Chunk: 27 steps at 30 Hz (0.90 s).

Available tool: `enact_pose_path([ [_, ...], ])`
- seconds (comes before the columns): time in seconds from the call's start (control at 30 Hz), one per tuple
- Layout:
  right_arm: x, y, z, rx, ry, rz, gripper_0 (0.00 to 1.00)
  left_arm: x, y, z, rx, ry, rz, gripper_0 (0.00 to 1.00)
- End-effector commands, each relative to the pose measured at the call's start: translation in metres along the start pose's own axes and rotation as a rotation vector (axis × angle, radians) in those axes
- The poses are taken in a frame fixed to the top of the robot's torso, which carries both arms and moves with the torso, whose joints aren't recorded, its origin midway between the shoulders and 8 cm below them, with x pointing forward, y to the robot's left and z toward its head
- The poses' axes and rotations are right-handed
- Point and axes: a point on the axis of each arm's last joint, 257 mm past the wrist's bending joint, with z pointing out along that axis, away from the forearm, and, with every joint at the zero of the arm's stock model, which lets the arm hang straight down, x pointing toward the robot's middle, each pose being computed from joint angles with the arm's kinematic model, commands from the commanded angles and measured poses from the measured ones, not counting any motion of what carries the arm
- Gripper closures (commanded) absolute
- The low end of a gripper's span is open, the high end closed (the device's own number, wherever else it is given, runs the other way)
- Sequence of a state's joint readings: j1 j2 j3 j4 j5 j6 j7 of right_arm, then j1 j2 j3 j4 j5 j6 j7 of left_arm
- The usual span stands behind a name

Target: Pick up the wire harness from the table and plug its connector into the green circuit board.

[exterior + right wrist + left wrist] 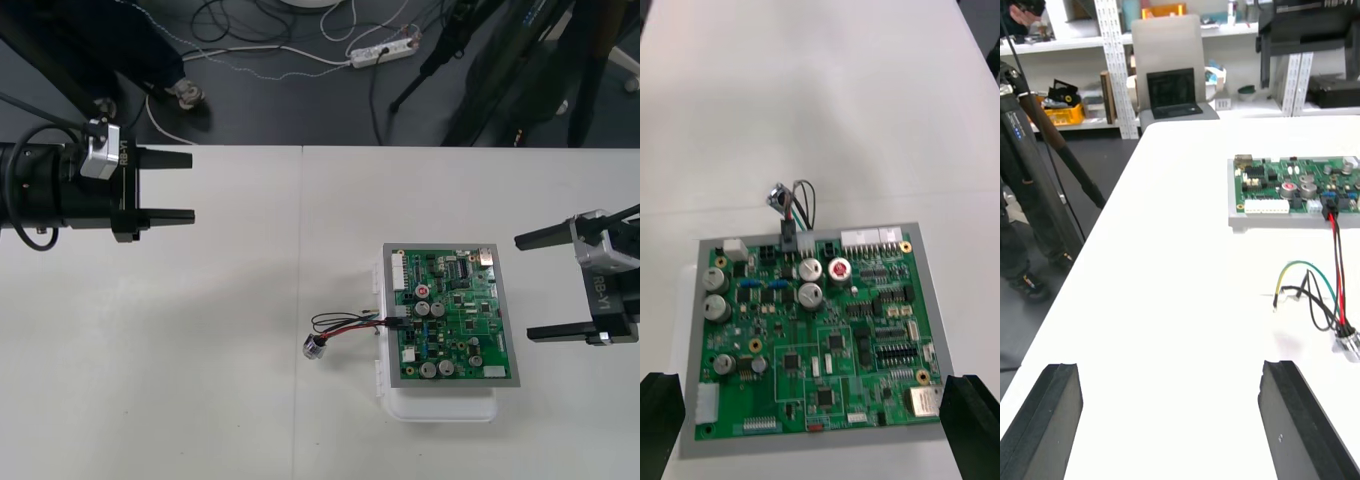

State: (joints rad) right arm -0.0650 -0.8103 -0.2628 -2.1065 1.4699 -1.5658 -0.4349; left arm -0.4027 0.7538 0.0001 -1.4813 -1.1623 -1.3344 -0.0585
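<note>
Green circuit board (450, 315) on its white base (440, 408) sits near-right on the plain light table (200, 350). The thin-wired harness (345, 325) has its black plug (393, 322) in the board's left edge, with its round metal socket (316, 347) lying further left. Left gripper (191, 186) and right gripper (524, 287) hover at their own sides, fingers apart.

On the left claw (190, 186), two slim, tapering black fingers (165, 158) ahead of a thick black cylindrical wrist, topped by a small silver-grey block beside a black band with white lettering too small to read; thin black cable looped under the wrist. On the right claw (524, 287), the same black tapered fingers, grey block, white "RB-Y1" printed on black. Seen close, matte, flat-faced, squared-off finger ends.
</note>
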Motion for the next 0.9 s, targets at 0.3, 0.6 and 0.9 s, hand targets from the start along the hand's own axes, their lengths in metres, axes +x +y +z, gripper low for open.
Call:
enact_pose_path([
  [0.3, -0.056, -0.006, -0.016, 0.068, -0.065, -0.208, 0.0, -0.055, -0.001, -0.022, 0.096, -0.032, -0.007, 0.31],
  [0.6, -0.092, -0.006, -0.008, 0.101, -0.219, -0.207, 0.0, -0.069, -0.008, -0.034, 0.142, -0.046, -0.043, 0.31],
  [0.9, -0.089, -0.009, -0.006, 0.115, -0.217, -0.197, 0.0, -0.074, -0.011, -0.04, 0.162, -0.046, -0.063, 0.31],
])
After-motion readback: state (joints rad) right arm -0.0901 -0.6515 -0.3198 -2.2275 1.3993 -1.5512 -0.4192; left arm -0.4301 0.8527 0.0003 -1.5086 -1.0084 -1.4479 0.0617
